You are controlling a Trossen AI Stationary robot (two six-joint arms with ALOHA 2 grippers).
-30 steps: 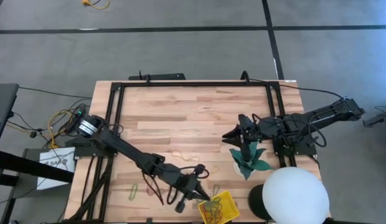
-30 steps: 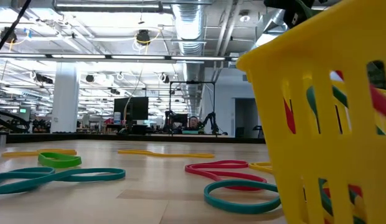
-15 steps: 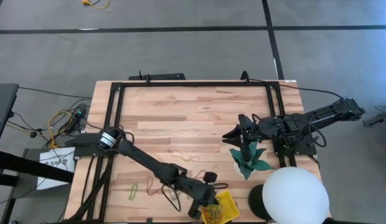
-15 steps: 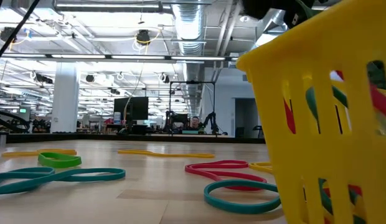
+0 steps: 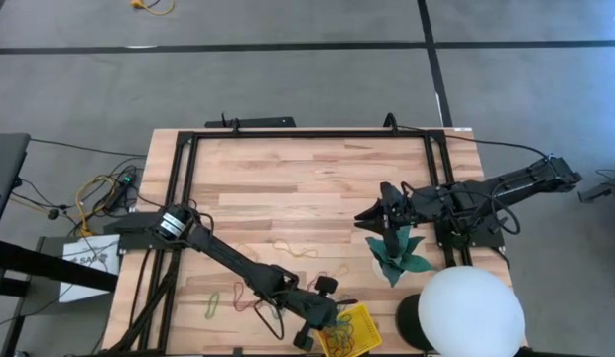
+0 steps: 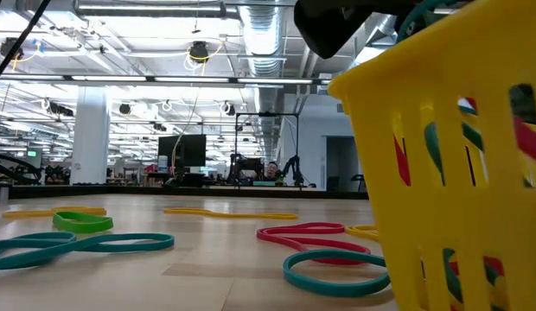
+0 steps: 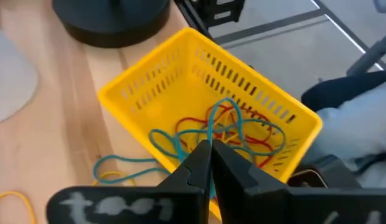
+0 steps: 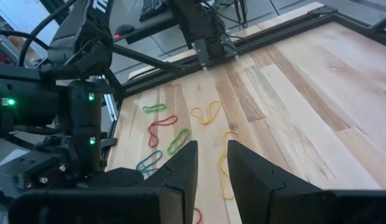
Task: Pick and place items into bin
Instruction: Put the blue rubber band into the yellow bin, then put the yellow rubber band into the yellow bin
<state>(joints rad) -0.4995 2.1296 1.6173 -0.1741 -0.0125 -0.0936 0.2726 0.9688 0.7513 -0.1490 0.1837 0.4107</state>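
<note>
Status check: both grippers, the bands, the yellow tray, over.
Left gripper shut on a teal rubber band draped over the yellow slotted tray rim. Right gripper idle, empty, mid-table. Nothing blocking.

Open industrial lab: exposed ceiling ducts point(image 6: 251, 34), distant workstations point(image 6: 186, 155).

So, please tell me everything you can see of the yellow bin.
The yellow bin is a small, shallow square basket that looks like plastic, with slotted walls. It stands upright near the table's front edge, beside the white sphere. Inside lie tangled red, blue and yellow rubber bands. The left tool, shut, hangs above its rim, pinching a blue band.
</note>
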